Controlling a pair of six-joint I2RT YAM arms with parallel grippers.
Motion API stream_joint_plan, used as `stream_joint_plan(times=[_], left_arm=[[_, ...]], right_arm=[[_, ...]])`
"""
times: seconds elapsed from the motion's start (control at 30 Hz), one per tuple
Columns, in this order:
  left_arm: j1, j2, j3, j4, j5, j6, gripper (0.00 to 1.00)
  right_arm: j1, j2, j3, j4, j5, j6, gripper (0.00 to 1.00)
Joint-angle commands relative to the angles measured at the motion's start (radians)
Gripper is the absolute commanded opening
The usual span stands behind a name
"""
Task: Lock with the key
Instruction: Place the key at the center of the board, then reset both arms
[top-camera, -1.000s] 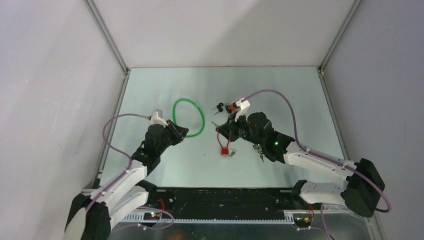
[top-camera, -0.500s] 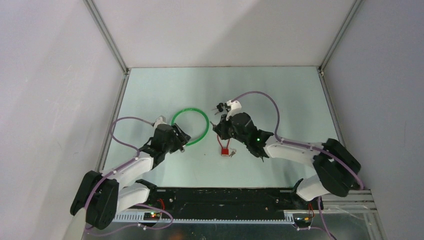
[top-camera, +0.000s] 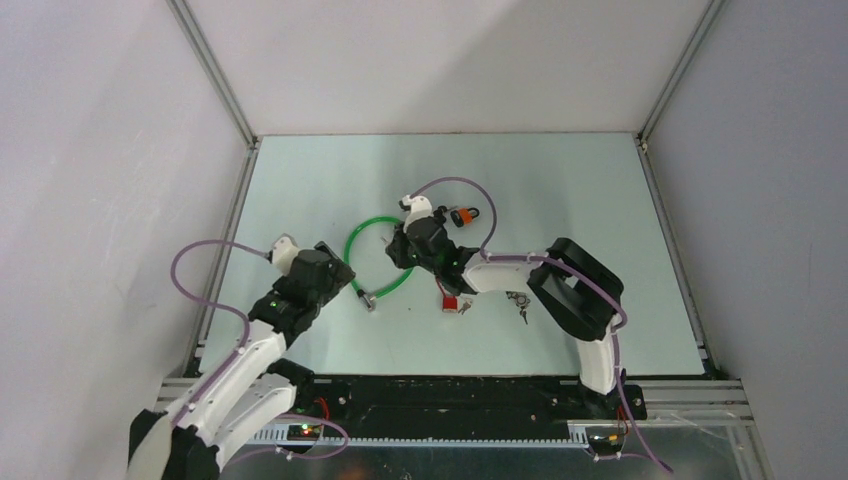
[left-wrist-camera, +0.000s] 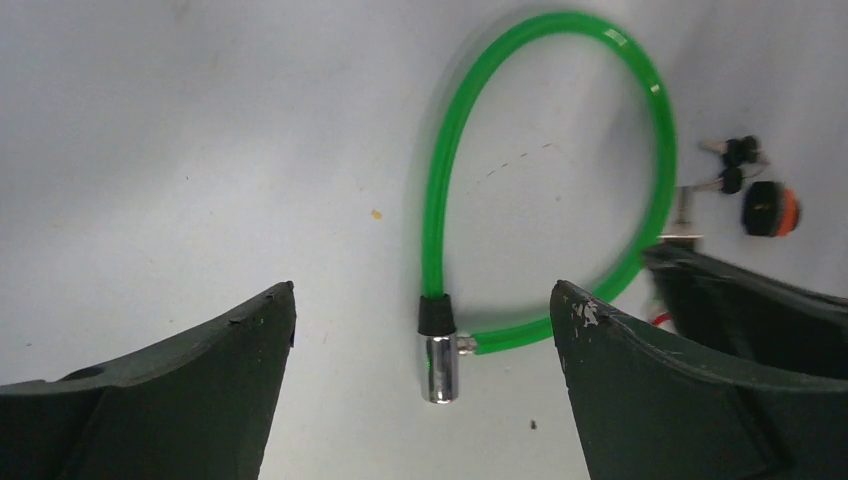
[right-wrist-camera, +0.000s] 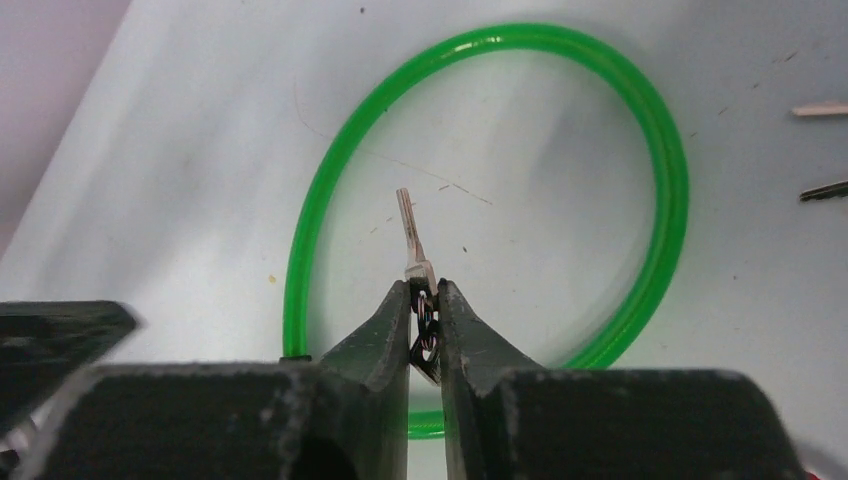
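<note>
A green cable lock (top-camera: 352, 243) lies in a loop on the table, its chrome barrel (top-camera: 367, 297) at the near end. In the left wrist view the barrel (left-wrist-camera: 440, 365) lies untouched between the wide-apart fingers of my left gripper (left-wrist-camera: 422, 292), which is open and empty. My left gripper (top-camera: 343, 278) sits just left of the barrel. My right gripper (right-wrist-camera: 424, 292) is shut on the black head of a key (right-wrist-camera: 409, 232), whose blade sticks out over the inside of the green loop (right-wrist-camera: 510, 35). From above, the right gripper (top-camera: 404, 248) hovers over the loop's right side.
An orange and black lock piece (top-camera: 462, 216) with small keys (left-wrist-camera: 735, 160) lies to the right of the loop. A red padlock (top-camera: 451, 300) lies under the right arm, and more keys (top-camera: 520, 305) lie to its right. Two key blades (right-wrist-camera: 822, 148) show at the right wrist view's edge.
My left gripper opened, let go of the cable's barrel end and drew back to the left. The right arm swung left with the key, coming over the loop.
</note>
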Motion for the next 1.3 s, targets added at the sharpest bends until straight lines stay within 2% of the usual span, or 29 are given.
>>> stream_joint_plan(times=[0.0, 0.2, 0.27, 0.33, 0.5, 0.6, 0.7, 0.83, 0.97, 1.1, 1.27], left_arm=[[0.005, -0.076, 0.115, -0.137, -0.078, 0.011, 1.00], [0.004, -0.141, 0.211, -0.170, 0.011, 0.187, 1.00], [0.005, -0.134, 0.256, -0.199, 0.022, 0.223, 1.00], [0.005, -0.131, 0.291, -0.225, 0.024, 0.246, 1.00], [0.005, -0.160, 0.349, -0.261, 0.005, 0.297, 1.00], [0.005, -0.210, 0.371, -0.275, -0.020, 0.321, 1.00], [0.004, -0.263, 0.385, -0.287, -0.037, 0.349, 1.00], [0.005, -0.314, 0.399, -0.296, -0.049, 0.375, 1.00], [0.005, -0.348, 0.426, -0.309, -0.067, 0.395, 1.00], [0.005, -0.382, 0.441, -0.314, -0.077, 0.401, 1.00], [0.004, -0.406, 0.444, -0.313, -0.072, 0.392, 1.00]], right_arm=[[0.012, 0.059, 0.070, -0.024, 0.067, 0.008, 0.19], [0.011, 0.093, 0.110, -0.111, 0.075, 0.007, 0.32], [0.012, 0.085, 0.124, -0.150, 0.086, 0.010, 0.44], [0.008, 0.053, 0.127, -0.190, 0.113, 0.011, 0.55], [-0.032, -0.132, 0.105, -0.326, 0.163, 0.006, 0.69], [-0.065, -0.274, 0.019, -0.410, 0.224, -0.003, 0.96], [-0.135, -0.470, -0.041, -0.546, 0.246, 0.020, 0.99], [-0.197, -0.733, -0.129, -0.673, 0.366, 0.022, 0.99], [-0.242, -0.996, -0.197, -0.780, 0.525, 0.000, 0.99], [-0.271, -1.229, -0.242, -0.871, 0.762, -0.025, 0.99], [-0.280, -1.504, -0.280, -0.951, 0.926, -0.036, 1.00]])
